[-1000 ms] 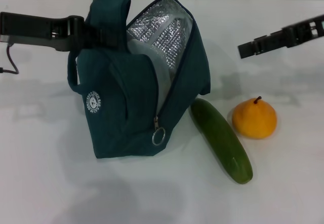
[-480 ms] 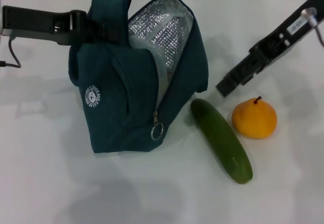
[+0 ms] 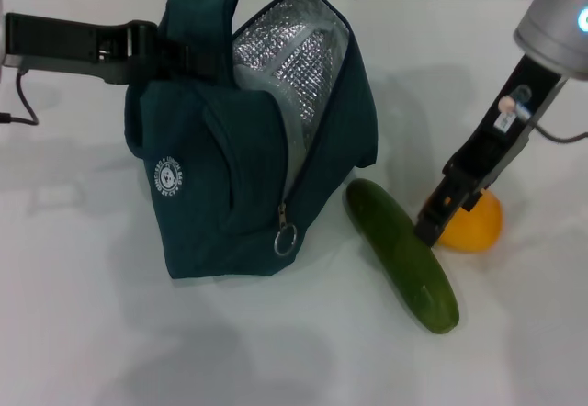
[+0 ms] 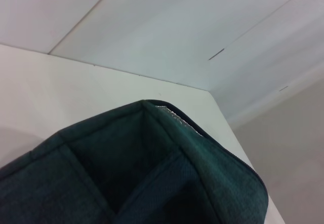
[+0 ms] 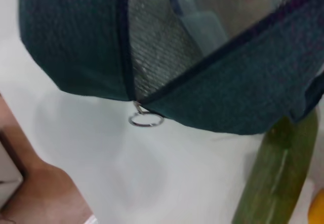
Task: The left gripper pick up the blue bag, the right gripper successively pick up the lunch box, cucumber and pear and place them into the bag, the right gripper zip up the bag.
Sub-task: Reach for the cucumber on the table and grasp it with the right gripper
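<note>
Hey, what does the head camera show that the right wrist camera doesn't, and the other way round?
Only the head view shows the left gripper at the handle of the dark teal-blue fabric bag, the right gripper lowered between the long dark green cucumber and the orange-yellow pear, and the bag's round white logo.

Only the right wrist view shows the clear plastic lunch box inside the bag.

Both show the bag, its silver foil lining, its ring zipper pull, the cucumber and the white table.
</note>
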`<state>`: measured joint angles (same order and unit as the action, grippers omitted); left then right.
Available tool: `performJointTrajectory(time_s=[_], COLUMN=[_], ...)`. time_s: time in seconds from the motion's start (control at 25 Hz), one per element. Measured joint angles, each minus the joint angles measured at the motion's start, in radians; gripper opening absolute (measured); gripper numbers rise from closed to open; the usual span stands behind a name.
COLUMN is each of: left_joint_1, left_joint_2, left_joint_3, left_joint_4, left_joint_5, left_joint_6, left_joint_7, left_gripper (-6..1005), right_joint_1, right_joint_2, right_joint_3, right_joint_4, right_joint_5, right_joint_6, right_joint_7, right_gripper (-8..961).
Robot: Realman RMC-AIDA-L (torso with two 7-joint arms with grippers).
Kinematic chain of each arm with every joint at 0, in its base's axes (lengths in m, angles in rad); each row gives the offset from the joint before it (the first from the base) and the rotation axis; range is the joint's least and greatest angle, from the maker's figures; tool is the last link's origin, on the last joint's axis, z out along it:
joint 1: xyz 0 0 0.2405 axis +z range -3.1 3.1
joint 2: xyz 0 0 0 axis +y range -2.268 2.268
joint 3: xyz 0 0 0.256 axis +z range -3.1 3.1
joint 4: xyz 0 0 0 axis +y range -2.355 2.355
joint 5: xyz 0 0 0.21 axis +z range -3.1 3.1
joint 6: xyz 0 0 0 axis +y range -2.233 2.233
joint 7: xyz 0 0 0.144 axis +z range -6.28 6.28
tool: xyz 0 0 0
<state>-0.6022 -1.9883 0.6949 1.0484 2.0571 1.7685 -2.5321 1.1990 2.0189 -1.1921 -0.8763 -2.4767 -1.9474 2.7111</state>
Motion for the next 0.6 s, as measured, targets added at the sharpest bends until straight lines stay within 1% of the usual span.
performJointTrajectory(time_s=[0.24, 0.4, 0.52, 0.56, 0.6], left_joint_1=[0.007, 0.010, 0.010, 0.010, 0.010], left_joint_2=[-0.002, -0.004, -0.006, -0.006, -0.006], left_joint_3=[0.000, 0.000, 0.000, 0.000, 0.000], left_joint_4=[0.004, 0.001, 0.000, 0.000, 0.000], left_joint_5=[0.000, 0.000, 0.000, 0.000, 0.000], left_joint_6=[0.000, 0.000, 0.000, 0.000, 0.000], left_joint_7=[0.001, 0.007, 0.007, 0.007, 0.007], left_gripper=[38, 38, 38, 38, 39], right_joint_1=[-0.012, -0.031, -0.034, -0.043, -0.051], right_joint_2=[0.003, 0.007, 0.008, 0.008, 0.009], right_joint_3=[-0.044, -0.107, -0.123, -0.159, -0.171], right_joint_4=[0.042, 0.049, 0.049, 0.050, 0.050], right_joint_5=[0.004, 0.014, 0.022, 0.056, 0.078], right_joint_6=[0.064, 0.146, 0.161, 0.200, 0.225], right_joint_7=[0.001, 0.000, 0.000, -0.001, -0.005], right_gripper=[839, 839, 839, 839, 838])
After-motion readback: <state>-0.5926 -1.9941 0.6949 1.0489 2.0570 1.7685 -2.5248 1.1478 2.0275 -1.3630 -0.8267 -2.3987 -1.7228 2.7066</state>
